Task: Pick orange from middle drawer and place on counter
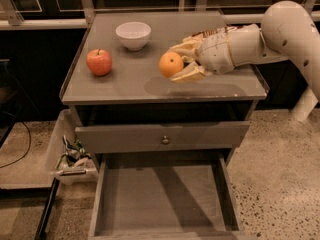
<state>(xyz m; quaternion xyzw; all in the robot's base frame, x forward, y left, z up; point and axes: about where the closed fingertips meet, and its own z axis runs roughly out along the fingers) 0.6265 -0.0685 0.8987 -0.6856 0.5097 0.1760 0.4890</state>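
Note:
The orange (170,64) is held between the fingers of my gripper (181,61), a little above the middle of the counter (130,81). One finger (182,47) lies behind the orange and the other in front and below it. The arm reaches in from the right. The middle drawer (162,194) is pulled open below and its grey floor is bare.
A red apple (99,62) sits on the counter's left side. A white bowl (133,35) stands at the back. A snack bag (212,32) lies behind the gripper, mostly hidden. The top drawer front with a brass knob (165,140) is closed. A bin (70,151) sits at floor left.

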